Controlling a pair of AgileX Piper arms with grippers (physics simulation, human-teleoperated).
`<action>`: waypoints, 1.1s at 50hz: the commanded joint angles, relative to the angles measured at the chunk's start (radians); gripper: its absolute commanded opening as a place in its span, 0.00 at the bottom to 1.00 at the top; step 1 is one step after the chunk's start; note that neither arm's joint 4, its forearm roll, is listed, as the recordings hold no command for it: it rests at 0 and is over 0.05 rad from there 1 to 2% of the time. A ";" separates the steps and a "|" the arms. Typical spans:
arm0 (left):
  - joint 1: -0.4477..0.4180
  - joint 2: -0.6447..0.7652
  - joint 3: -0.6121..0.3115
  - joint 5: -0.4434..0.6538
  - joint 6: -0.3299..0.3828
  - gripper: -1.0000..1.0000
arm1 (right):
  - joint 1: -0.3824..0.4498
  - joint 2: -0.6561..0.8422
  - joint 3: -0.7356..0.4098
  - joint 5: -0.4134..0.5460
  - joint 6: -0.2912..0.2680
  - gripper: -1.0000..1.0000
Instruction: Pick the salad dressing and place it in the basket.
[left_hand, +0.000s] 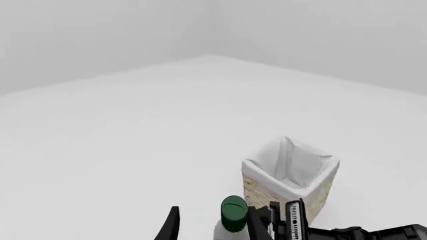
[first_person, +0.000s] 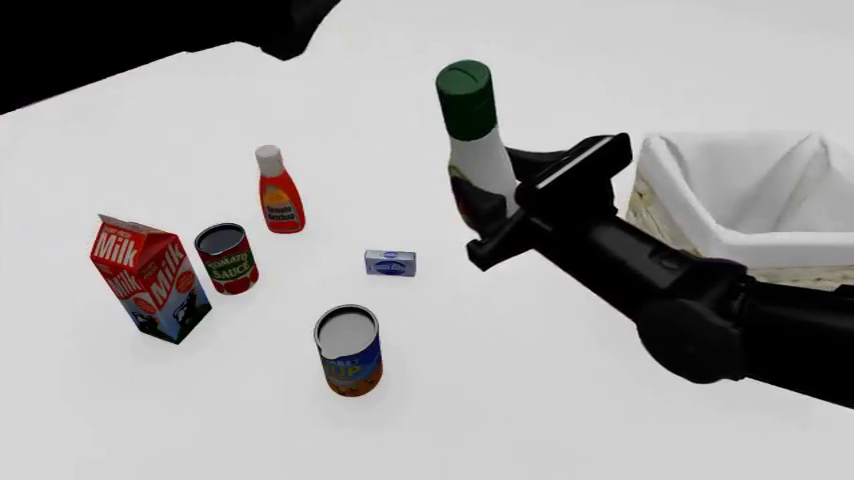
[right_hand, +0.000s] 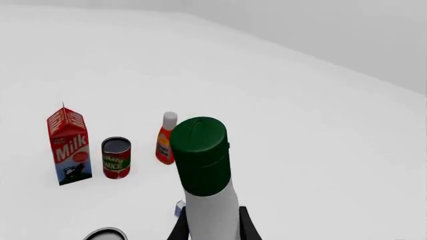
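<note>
The right gripper (first_person: 497, 205) is clamped on the tall white plastic salad dressing bottle with the dark green cap (first_person: 475, 140), held up in the air just beside the square wicker basket with white cloth lining (first_person: 667, 165). The grip looks low on the body, so it could tip or clip the rim going over. The red ketchup bottle (first_person: 278, 195), milk carton (first_person: 147, 275) and cans sit well away from the basket, nothing blocking. Can't tell about the left gripper (left_hand: 213, 225).

Surface: plain white table (first_person: 574, 420).
Left near: red-and-blue milk carton (first_person: 148, 277), upright.
Beside carton, right: red tomato sauce can (first_person: 227, 258).
Far of can: red ketchup bottle with white cap (first_person: 278, 190).
Centre: small blue-and-white box (first_person: 390, 263), lying flat.
Centre near: blue-and-orange can (first_person: 348, 351).
Right far: square woven wicker basket with white cloth lining (first_person: 674, 195).
</note>
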 joint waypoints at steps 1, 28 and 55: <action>0.104 -0.120 0.148 -0.091 -0.003 1.00 | -0.005 -0.035 0.005 0.001 0.027 0.00; 0.347 -0.290 0.647 -0.449 -0.053 1.00 | -0.025 -0.204 0.010 0.072 0.032 0.00; 0.590 -0.436 1.035 -0.752 -0.023 1.00 | -0.115 -0.332 0.002 0.114 0.068 0.00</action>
